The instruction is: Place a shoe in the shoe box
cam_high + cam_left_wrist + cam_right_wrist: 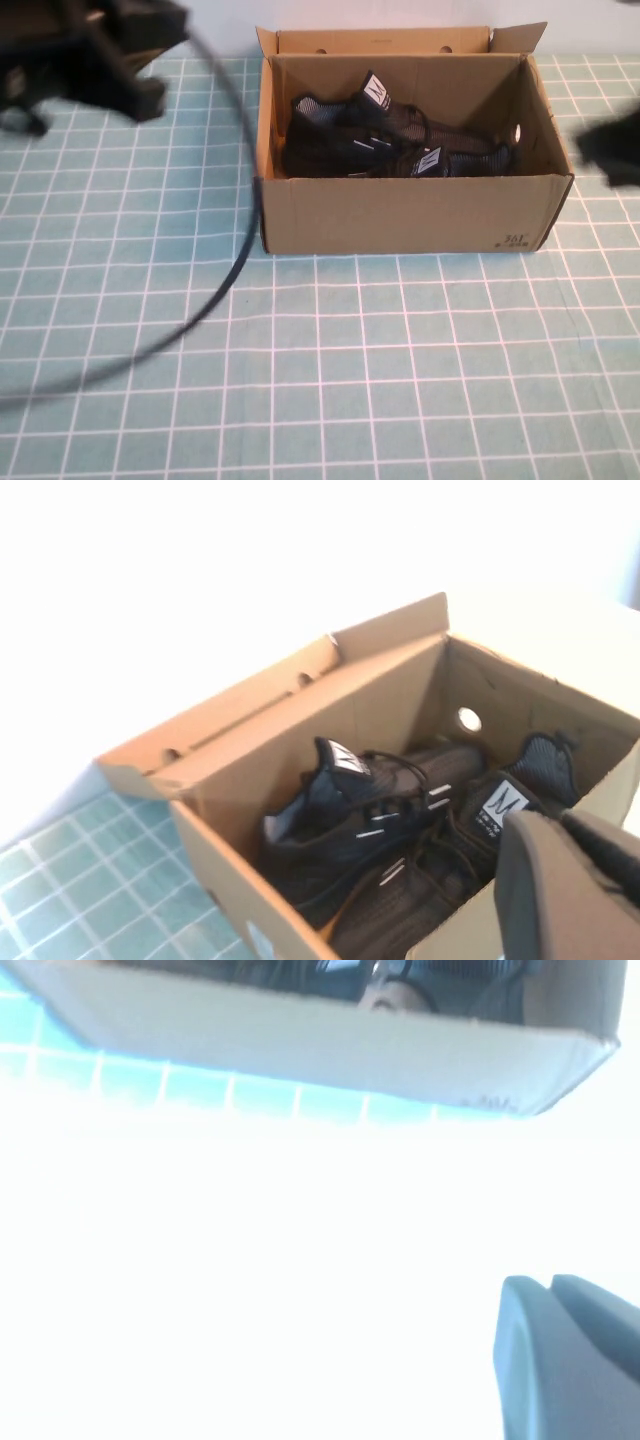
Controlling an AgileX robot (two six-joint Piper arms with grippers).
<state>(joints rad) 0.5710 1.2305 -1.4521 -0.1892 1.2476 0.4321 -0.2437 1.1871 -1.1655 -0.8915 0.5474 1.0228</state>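
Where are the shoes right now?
In the high view, both shoes lie inside the shoe box, between left gripper and right gripper.

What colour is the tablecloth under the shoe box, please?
Light teal with a white grid, clearest in the high view: tablecloth.

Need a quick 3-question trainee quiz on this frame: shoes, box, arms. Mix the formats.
1. True or false: both black shoes lie inside the shoe box.
2. Multiple choice: where is the left gripper? A) inside the box B) to the box's left, away from it C) resting on the box's front wall
3. Fill in: the shoe with its white tongue tag nearer the box's back wall lies on the box's ____ side in the high view.

Key: 1 true. 2 B. 3 left. The second shoe lies toward the right; the right gripper is beyond the box's right end.
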